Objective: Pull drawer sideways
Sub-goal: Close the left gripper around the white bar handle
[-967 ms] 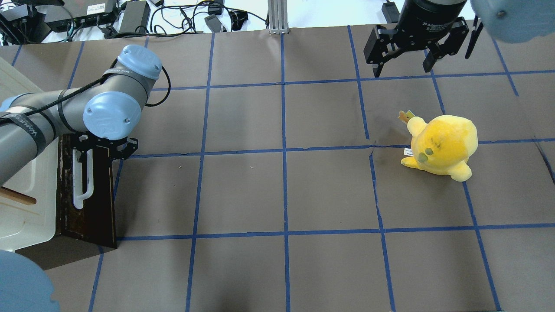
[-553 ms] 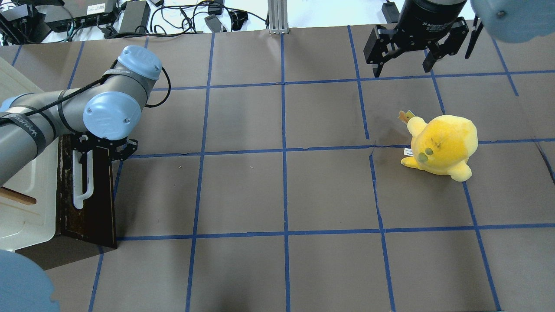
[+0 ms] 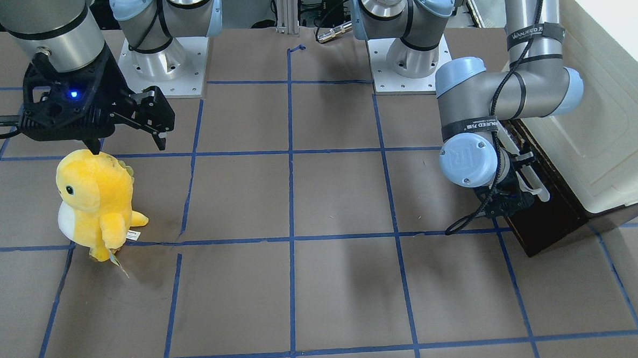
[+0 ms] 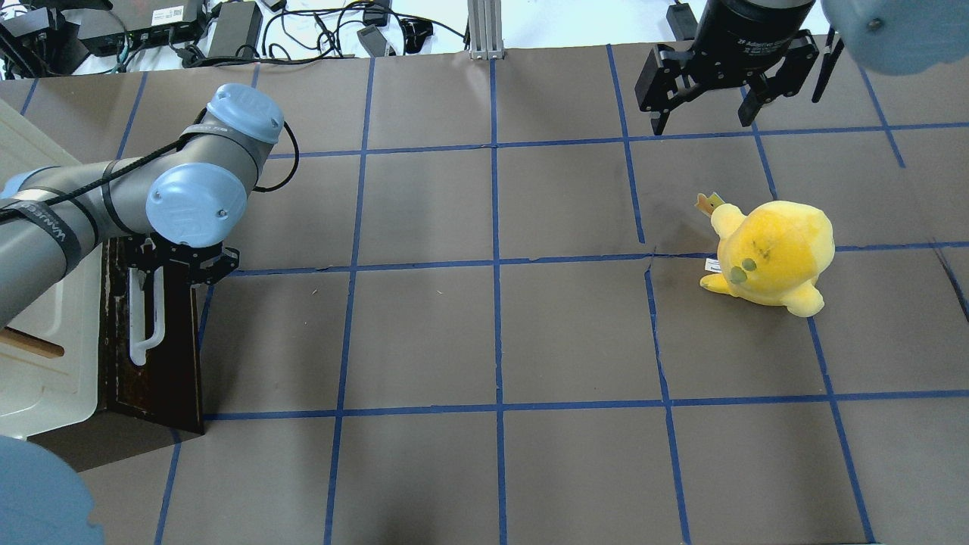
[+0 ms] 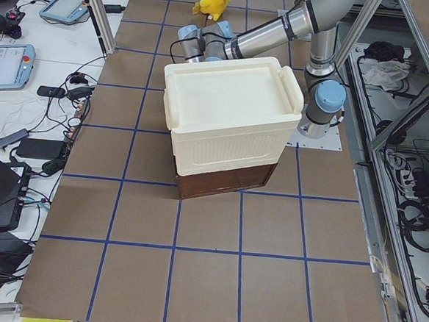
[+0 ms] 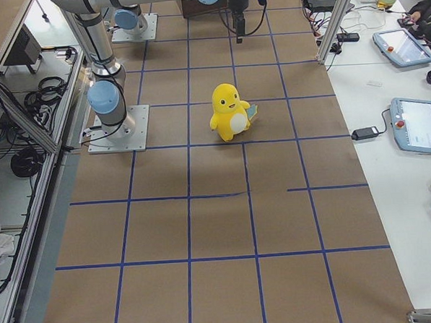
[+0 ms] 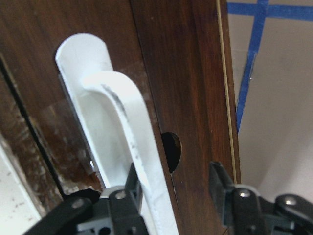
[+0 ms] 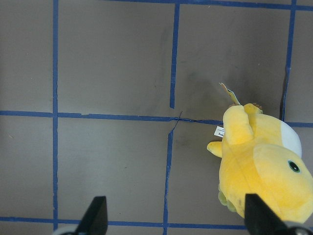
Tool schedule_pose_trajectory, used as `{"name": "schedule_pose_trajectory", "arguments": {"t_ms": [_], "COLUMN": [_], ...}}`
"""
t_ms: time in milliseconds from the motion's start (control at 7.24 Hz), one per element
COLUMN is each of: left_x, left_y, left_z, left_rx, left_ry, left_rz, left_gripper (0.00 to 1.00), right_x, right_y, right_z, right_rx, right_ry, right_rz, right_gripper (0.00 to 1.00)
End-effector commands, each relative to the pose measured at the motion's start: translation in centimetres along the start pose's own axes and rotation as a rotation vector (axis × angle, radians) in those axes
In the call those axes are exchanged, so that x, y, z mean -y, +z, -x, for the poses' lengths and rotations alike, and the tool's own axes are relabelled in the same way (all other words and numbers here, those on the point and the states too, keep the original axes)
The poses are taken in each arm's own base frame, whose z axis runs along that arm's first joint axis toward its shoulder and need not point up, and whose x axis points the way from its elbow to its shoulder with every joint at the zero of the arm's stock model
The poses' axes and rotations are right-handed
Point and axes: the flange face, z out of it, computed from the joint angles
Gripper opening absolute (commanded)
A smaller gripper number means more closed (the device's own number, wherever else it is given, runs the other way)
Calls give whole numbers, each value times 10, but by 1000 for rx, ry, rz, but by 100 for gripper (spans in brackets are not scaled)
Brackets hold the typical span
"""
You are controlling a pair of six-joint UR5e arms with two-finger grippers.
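Observation:
The dark brown drawer (image 4: 163, 363) sits under the cream-white cabinet (image 4: 45, 363) at the table's left edge, its white bar handle (image 4: 144, 318) facing the table. It also shows in the front view (image 3: 547, 217) and the left view (image 5: 224, 180). My left gripper (image 4: 180, 263) is at the handle's far end. In the left wrist view the gripper (image 7: 173, 176) is open, with the handle (image 7: 122, 127) running between the fingers, close to the left finger (image 7: 131, 188). My right gripper (image 4: 704, 113) hangs open and empty above the far right of the table.
A yellow plush toy (image 4: 772, 253) stands on the right half of the table, below the right gripper (image 3: 126, 147); it also shows in the right wrist view (image 8: 264, 166). Blue tape lines grid the brown table. Cables and boxes lie beyond the far edge (image 4: 227, 30).
My left arm's elbow and wrist have shifted slightly. The drawer and handle stay where they were. The right arm and plush have not moved.

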Motion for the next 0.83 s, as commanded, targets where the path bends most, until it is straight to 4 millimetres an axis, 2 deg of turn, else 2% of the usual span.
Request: {"name": "schedule_pose_trajectory", "arguments": {"t_ms": [0, 276, 414, 691], "left_x": [-1, -1, -1, 0], "left_y": [-1, -5, -6, -8], "left_z": [1, 5, 6, 7], "left_rx": [0, 0, 1, 1], "left_ry": [-6, -15, -16, -17], "left_rz": [-5, -13, -15, -16], "left_gripper": [29, 5, 0, 0], "right_x": [0, 0, 0, 0], "right_y": [0, 0, 0, 0], "right_z": [0, 0, 0, 0], "right_rx": [1, 1, 0, 0], "right_ry": [0, 0, 0, 0], "right_rz": [0, 0, 0, 0], "right_gripper": [100, 100, 100, 100]}}
